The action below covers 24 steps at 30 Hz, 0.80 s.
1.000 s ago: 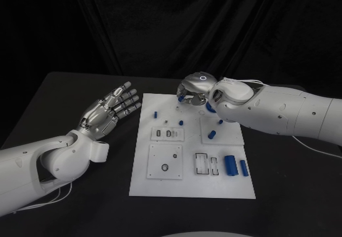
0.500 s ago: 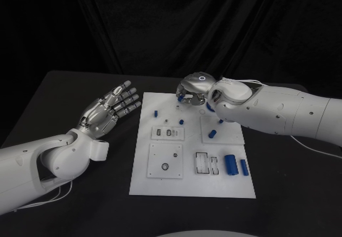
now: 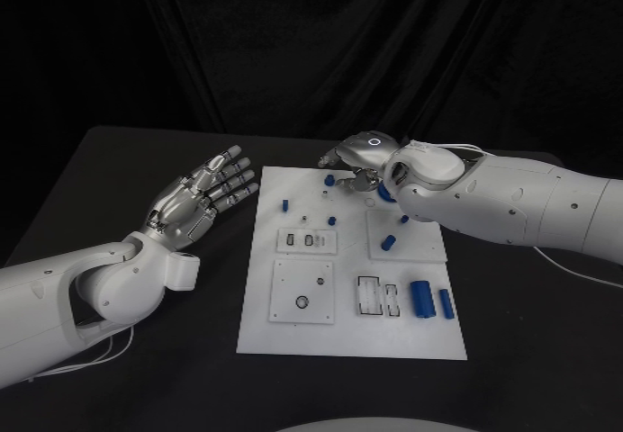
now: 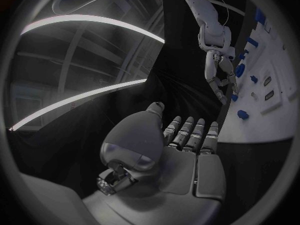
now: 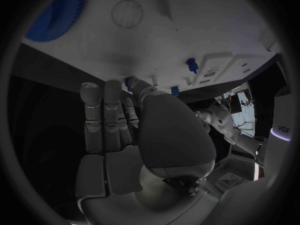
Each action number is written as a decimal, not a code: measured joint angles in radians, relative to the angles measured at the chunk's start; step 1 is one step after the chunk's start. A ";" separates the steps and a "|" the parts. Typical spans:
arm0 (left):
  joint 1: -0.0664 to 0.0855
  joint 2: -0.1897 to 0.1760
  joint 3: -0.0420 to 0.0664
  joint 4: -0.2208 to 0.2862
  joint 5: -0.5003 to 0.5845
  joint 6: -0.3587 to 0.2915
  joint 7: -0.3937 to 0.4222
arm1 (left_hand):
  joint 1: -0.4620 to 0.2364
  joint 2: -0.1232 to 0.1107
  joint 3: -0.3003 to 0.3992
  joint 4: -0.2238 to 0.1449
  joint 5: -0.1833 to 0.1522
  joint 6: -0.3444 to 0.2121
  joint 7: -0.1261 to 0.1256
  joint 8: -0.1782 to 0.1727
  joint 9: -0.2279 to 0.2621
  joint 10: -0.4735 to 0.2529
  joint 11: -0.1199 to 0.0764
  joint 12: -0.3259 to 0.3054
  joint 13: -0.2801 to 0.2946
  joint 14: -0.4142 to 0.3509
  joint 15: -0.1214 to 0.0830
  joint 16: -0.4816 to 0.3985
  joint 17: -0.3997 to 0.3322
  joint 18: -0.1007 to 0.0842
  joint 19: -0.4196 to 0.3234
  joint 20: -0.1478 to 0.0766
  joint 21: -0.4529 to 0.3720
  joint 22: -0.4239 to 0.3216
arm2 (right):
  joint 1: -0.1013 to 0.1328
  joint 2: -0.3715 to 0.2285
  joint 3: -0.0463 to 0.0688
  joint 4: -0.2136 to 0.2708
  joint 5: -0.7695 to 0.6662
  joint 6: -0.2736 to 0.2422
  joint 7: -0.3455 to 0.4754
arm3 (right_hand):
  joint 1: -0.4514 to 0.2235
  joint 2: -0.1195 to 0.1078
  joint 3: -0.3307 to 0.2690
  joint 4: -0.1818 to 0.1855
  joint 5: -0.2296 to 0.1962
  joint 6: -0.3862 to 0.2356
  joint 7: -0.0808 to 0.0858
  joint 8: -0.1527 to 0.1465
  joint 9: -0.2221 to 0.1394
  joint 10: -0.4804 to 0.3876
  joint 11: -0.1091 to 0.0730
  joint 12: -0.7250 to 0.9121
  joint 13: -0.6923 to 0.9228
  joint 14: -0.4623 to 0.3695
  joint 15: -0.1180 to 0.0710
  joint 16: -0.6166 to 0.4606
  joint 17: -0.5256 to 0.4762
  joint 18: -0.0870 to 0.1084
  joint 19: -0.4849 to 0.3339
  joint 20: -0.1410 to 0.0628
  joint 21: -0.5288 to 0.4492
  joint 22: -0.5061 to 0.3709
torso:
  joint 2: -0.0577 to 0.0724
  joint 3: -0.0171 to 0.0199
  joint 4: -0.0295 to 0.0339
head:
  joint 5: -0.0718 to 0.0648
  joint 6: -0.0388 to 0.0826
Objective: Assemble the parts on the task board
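The white task board (image 3: pixel 350 337) lies mid-table. My right hand (image 3: pixel 353 165) hovers over its far edge, fingers pointing down, and its thumb and a finger have just let go of a small blue peg (image 3: pixel 329 179); the right wrist view shows that peg (image 5: pixel 129 80) peeking out between the thumb tip and the fingers. Just right of the hand, a blue gear (image 3: pixel 384 191) is partly hidden by the wrist. My left hand (image 3: pixel 202 193) is held flat, palm sideways, with its fingers spread and nothing in it, left of the board's far corner. The left wrist view shows my right hand (image 4: pixel 219 80) above the pegs.
Other small blue pegs (image 3: pixel 284 208) (image 3: pixel 329 221) (image 3: pixel 388 241) stand on the board. Two blue cylinders (image 3: pixel 420 300) (image 3: pixel 446 304) lie near its right edge, beside a slotted frame (image 3: pixel 376 297). Clear plates (image 3: pixel 302 292) sit in the middle. Black table surrounds the board.
My right hand has opened slightly, so the blue peg at its fingertips now shows. The left hand has not moved.
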 measured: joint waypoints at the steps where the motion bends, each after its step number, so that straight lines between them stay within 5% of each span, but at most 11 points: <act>1: 0.000 0.000 0.000 0.000 0.000 0.000 0.000 | 0.000 0.000 0.000 0.000 0.000 0.000 0.000 0.000 0.000 0.000 0.000 0.000 0.000 0.000 0.000 0.000 0.000 0.000 0.000 0.000 0.000 0.000 | 0.000 -0.005 0.001 0.002 0.000 -0.006 0.000 | 0.000 0.000 -0.003 -0.003 0.001 0.010 0.005 0.000 0.000 0.000 0.000 0.000 0.003 0.000 0.000 0.004 0.005 0.000 0.000 0.000 0.000 0.004 | 0.000 0.0000 -0.0002 | 0.000 0.000; 6: 0.000 -0.004 0.000 0.001 0.000 0.001 0.000 | 0.000 0.000 0.000 0.000 0.000 0.000 0.000 0.000 0.000 -0.003 -0.003 0.000 0.000 0.000 0.000 0.000 0.000 0.000 0.000 0.000 0.000 0.000 | 0.013 -0.040 0.003 0.039 0.000 -0.041 0.001 | 0.000 0.000 -0.015 -0.001 0.008 0.059 0.027 0.009 -0.003 0.045 -0.007 0.011 0.030 0.009 -0.009 0.026 0.031 0.000 0.018 -0.007 0.017 0.032 | 0.000 0.0001 -0.0002 | 0.003 0.003; 12: 0.000 -0.015 0.000 0.007 0.000 0.001 0.000 | 0.000 0.000 0.000 0.000 0.000 0.000 0.000 0.000 0.001 -0.003 -0.003 0.000 0.000 0.000 0.000 0.000 0.000 0.000 0.000 0.000 0.000 0.000 | 0.069 -0.127 0.006 0.134 0.000 -0.087 0.001 | 0.001 0.008 -0.011 0.003 0.016 0.125 0.058 0.029 -0.006 0.128 -0.014 0.023 0.058 0.020 -0.013 0.033 0.040 0.000 0.030 -0.013 0.024 0.051 | 0.000 0.0005 -0.0004 | 0.007 0.008; 17: 0.000 -0.018 0.000 0.013 0.002 0.001 0.000 | 0.000 0.000 0.000 0.000 0.000 0.004 0.004 0.000 0.001 -0.003 -0.003 0.000 0.000 0.000 0.000 0.000 0.000 0.000 0.000 0.000 0.000 0.000 | 0.108 -0.219 0.003 0.219 0.000 -0.111 0.001 | 0.000 0.009 0.018 0.032 0.016 0.153 0.058 0.029 -0.018 0.237 -0.025 0.050 0.082 0.022 -0.018 0.025 0.031 -0.001 0.036 -0.018 0.015 0.058 | -0.002 0.0005 -0.0010 | 0.007 0.002; 21: 0.000 -0.017 0.000 0.013 0.003 0.001 0.000 | 0.000 0.000 0.002 -0.002 0.000 0.004 0.004 0.000 0.001 -0.003 -0.003 0.000 0.000 0.000 0.000 0.000 0.000 0.000 0.000 0.000 0.000 0.000 | 0.116 -0.275 -0.009 0.260 0.000 -0.116 0.000 | -0.006 0.003 0.022 0.036 0.016 0.175 0.065 0.029 -0.026 0.339 -0.050 0.133 0.132 0.000 -0.032 -0.015 -0.015 0.000 0.023 -0.026 -0.014 0.048 | -0.002 0.0005 -0.0021 | 0.004 0.003; 24: 0.000 -0.013 0.000 0.012 0.004 0.001 0.000 | 0.000 0.000 0.003 -0.003 0.000 0.004 0.004 0.000 0.001 -0.003 -0.003 0.000 0.000 0.000 0.000 0.000 0.001 0.000 0.000 0.000 0.000 0.000 | 0.115 -0.309 -0.017 0.277 0.000 -0.115 0.000 | -0.014 -0.005 -0.006 0.036 0.023 0.197 0.055 0.013 -0.041 0.274 -0.067 0.367 0.335 -0.040 -0.039 -0.096 -0.073 0.016 -0.051 -0.033 -0.142 -0.037 | -0.003 0.0005 -0.0032 | 0.004 0.003</act>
